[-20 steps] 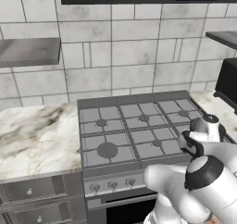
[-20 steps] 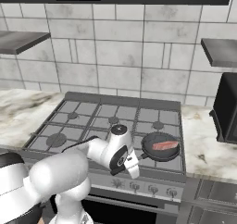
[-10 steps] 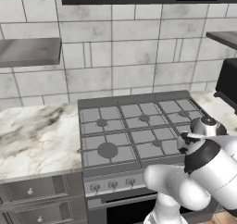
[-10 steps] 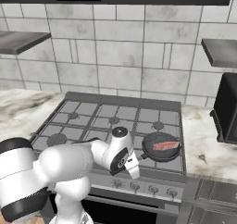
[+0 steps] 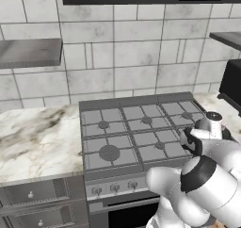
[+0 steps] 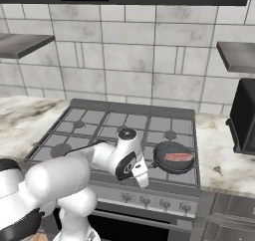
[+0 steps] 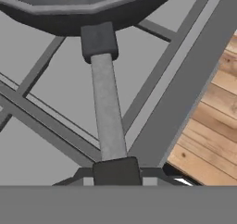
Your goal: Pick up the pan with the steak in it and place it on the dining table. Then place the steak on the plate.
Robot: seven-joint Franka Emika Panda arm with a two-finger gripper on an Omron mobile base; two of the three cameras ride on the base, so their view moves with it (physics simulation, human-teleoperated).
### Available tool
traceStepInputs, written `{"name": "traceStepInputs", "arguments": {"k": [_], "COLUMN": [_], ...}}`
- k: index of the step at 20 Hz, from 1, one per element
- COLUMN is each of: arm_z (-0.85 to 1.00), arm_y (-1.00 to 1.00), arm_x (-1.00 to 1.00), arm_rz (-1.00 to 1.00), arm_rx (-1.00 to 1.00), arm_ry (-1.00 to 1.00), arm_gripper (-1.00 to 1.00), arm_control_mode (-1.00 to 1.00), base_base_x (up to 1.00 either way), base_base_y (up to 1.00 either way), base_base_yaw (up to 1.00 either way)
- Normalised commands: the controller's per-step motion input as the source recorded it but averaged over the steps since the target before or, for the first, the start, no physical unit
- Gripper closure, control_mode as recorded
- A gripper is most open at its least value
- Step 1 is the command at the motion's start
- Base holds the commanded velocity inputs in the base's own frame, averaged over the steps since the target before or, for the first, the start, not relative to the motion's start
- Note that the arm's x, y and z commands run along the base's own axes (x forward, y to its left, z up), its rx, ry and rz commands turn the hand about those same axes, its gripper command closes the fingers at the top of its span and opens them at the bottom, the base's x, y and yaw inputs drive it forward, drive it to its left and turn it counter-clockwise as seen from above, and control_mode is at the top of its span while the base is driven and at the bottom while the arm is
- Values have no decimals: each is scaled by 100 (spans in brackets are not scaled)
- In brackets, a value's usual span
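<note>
Nearest the cameras, the white arm is seen bent low over the front edge of the stove (image 6: 124, 130), and much of the stove's near right corner is covered by it in the left base view. The hand (image 6: 143, 178) is made out at the arm's end in the right base view, just left of the pan (image 6: 173, 158), but its fingertips are too small there to be told apart. In the hand view the fingers are seen near the lower edge, one on each side of the handle's dark end; the hand is taken as closed almost fully, and the handle (image 7: 107, 112) is seen running straight down between where the fingers stand, so it is judged to be gripped on the handle's near end.

The pan is set on the near right burner grate of the stove. In the hand view only its near rim (image 7: 74, 15) is shown, the rest being cut off at the top. The steak (image 6: 178, 157) lies flat inside the pan; in the hand view only a red sliver of it is seen at the top edge.

Past the stove's front edge a strip of wooden floor (image 7: 208, 140) is seen. The marble bench (image 5: 37, 140) lies left of the stove, and a tiled wall (image 6: 129, 60) stands behind. A dark appliance (image 6: 245, 116) at the far right is cut off by the frame and cannot be identified.
</note>
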Motion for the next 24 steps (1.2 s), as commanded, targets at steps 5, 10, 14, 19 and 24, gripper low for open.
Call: {"name": "traceStepInputs", "arguments": {"k": [5, 10, 14, 19, 24], "arm_z": [77, 67, 59, 43, 21], "arm_y": [21, 49, 66, 78, 53], "arm_x": [-40, -59, -62, -67, -66], "arm_rz": [-1, 0, 0, 0, 10], "arm_rx": [0, -2, -7, -11, -16], "arm_ry": [-1, -6, -16, -18, -11], "arm_gripper": [100, 100, 100, 100, 100], "arm_control_mode": [-100, -100, -100, -100, -100], "base_base_x": [0, 0, 0, 0, 0], "base_base_y": [0, 0, 0, 0, 0], "base_base_yaw": [0, 0, 0, 0, 0]}}
